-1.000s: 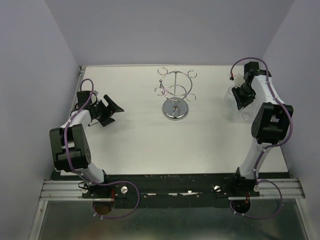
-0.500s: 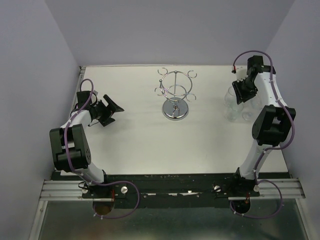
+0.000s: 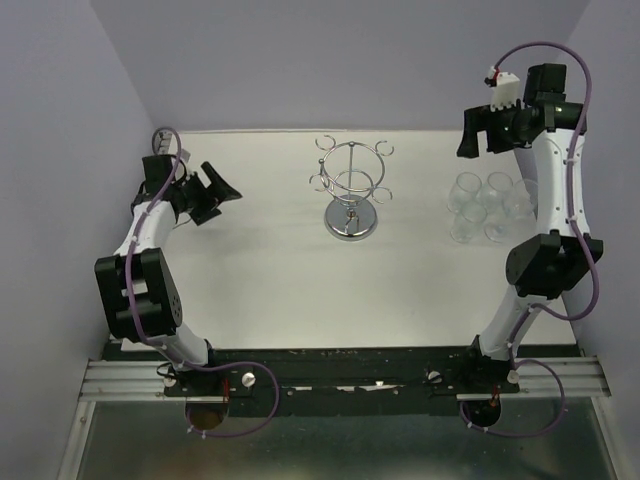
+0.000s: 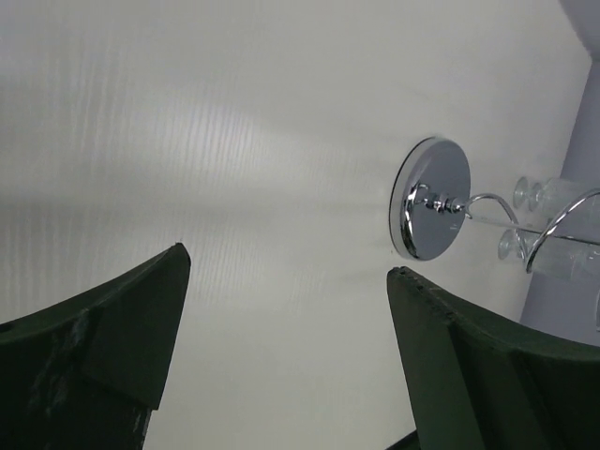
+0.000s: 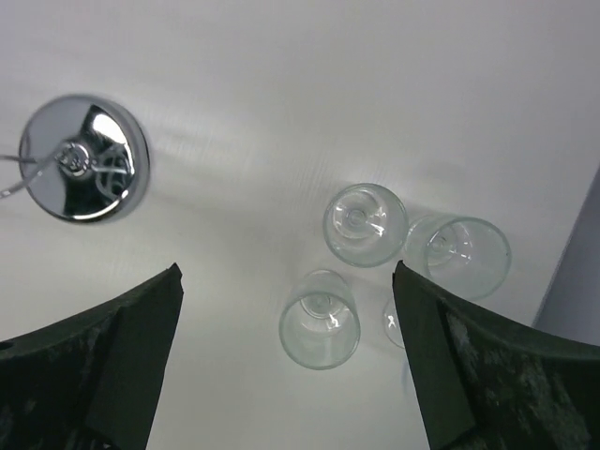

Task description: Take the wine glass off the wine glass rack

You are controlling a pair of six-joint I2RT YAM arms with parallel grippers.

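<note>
Right tool [image 3: 476, 146] hangs high with its fingers spread and nothing between them, above a tight cluster of at least 4 clear wine glasses [image 3: 467, 188] standing on the white tabletop [image 3: 270, 290] at the right. The left tool [image 3: 226, 205] is likewise spread and empty, well apart from the shiny chrome wire rack with a round mirrored base [image 3: 350, 222] at the centre. No glass shows on the rack's hooks, so the task looks unfinished. From here the main danger is any low sweep of the right arm: the glasses stand so close that 1 nudge could topple its neighbours. A left-arm swing could equally tip the light rack.
</note>
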